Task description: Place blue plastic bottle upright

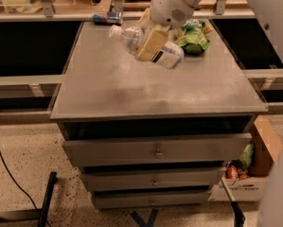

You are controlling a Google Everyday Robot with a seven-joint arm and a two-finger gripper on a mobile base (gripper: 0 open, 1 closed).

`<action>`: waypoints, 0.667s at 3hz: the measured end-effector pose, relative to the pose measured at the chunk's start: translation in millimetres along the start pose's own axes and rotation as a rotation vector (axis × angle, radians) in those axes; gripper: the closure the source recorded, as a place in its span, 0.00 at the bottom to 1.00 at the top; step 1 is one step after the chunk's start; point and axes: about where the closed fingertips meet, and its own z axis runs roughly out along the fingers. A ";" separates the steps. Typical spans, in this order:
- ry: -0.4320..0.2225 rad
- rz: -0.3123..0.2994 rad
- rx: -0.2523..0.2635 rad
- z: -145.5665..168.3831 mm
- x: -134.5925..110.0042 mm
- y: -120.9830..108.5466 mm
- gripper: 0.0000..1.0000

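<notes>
The blue plastic bottle (164,56) is clear with a white cap at its upper left end and a white label with dark print at its lower right end. It hangs tilted, almost on its side, above the grey table top (145,86). My gripper (148,41) is shut on the bottle around its middle; a tan finger (150,45) lies across the bottle's front. The white arm comes down from the top right.
A green snack bag (194,37) lies on the table at the back right, just behind the bottle. A small blue-and-silver can-like object (108,18) lies at the table's far edge. Drawers sit below the front edge. A cardboard box (254,169) stands on the floor at the right.
</notes>
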 end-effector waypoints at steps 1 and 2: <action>-0.210 -0.009 0.069 3.8 6.4 -0.4 1.00; -0.483 0.010 0.114 -4.2 8.4 3.8 1.00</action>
